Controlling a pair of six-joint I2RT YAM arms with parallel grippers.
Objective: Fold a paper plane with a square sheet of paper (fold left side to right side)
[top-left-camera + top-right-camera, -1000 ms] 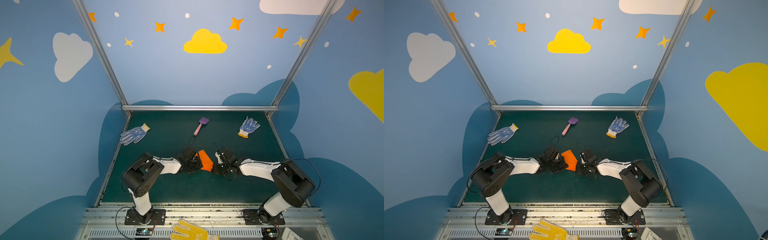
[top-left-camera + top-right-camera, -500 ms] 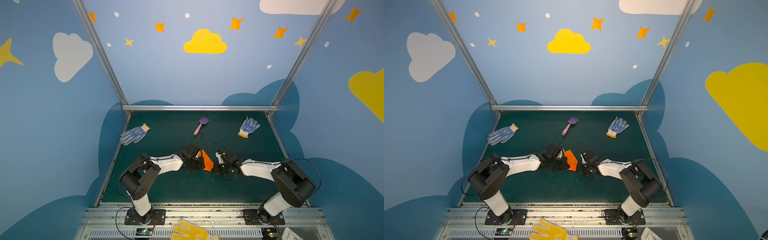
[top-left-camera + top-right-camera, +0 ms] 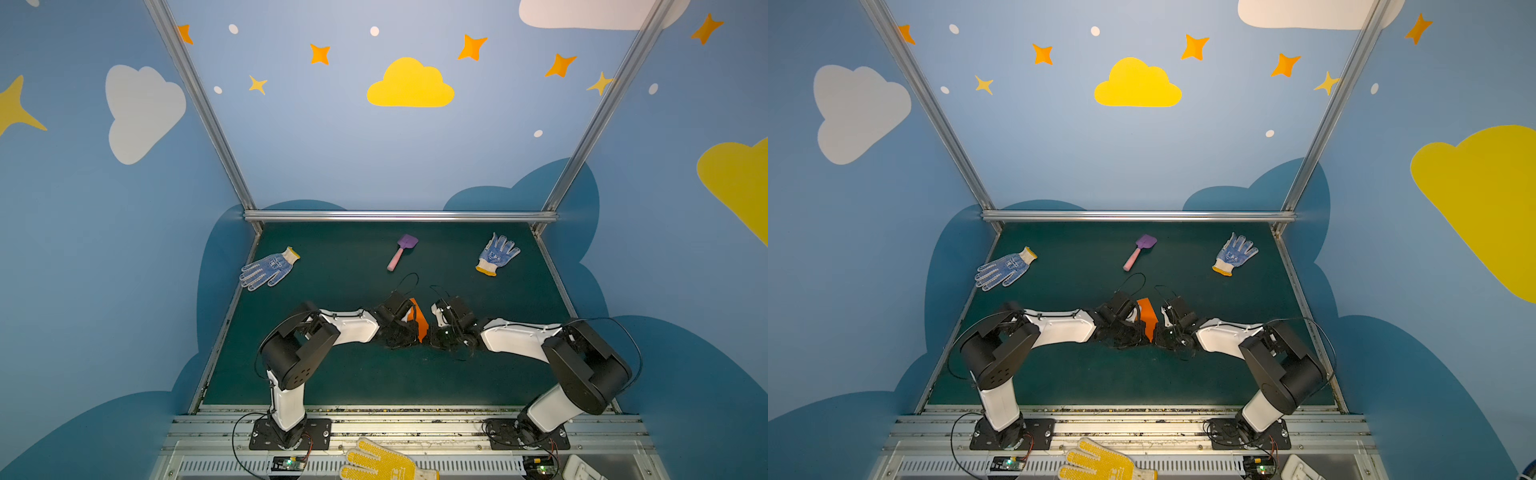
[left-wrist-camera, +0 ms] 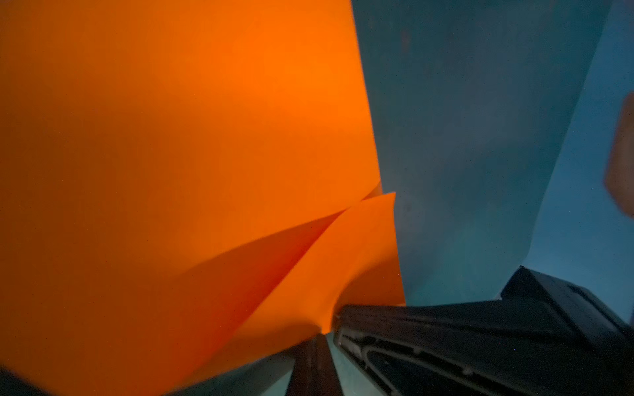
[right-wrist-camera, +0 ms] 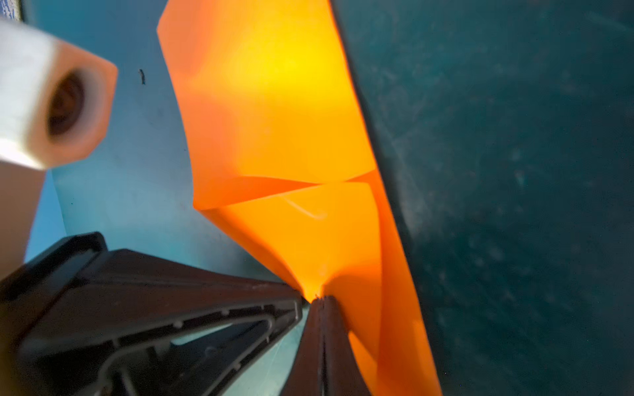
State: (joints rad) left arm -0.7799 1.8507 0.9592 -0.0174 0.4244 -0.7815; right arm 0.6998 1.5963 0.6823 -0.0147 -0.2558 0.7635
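Fold in progress, both top views and both wrist views. The thin bright-orange square sheet of paper [image 3: 419,322] [image 3: 1148,319], already creased into overlapping flaps [image 5: 274,192], stands raised on edge just below the centre of the frame, above the dark-green bench [image 3: 332,374]. It is flanked by 2 grippers. The left gripper [image 3: 405,332] [image 4: 325,337] is clenched, and the sheet's lower corner runs into its meeting jaws. The right gripper [image 3: 435,332] [image 5: 317,301] is likewise clenched, pinching a gathered corner of the sheet at its tips. A purple-headed, pink-handled spatula [image 3: 400,252] and 2 white gloves with blue dots [image 3: 268,270] [image 3: 496,255] lie apart toward the upper half of the bench; none touches the paper. Judged from the lifted, part-folded sheet, the step in hand is the carrying of the left side over onto the right, with no dart shape yet formed. The next move calls for the left gripper to swing its corner across toward the right gripper, the edges to be matched, and the doubled sheet to be lowered flat for creasing, without slack or twist between the 2 holds.
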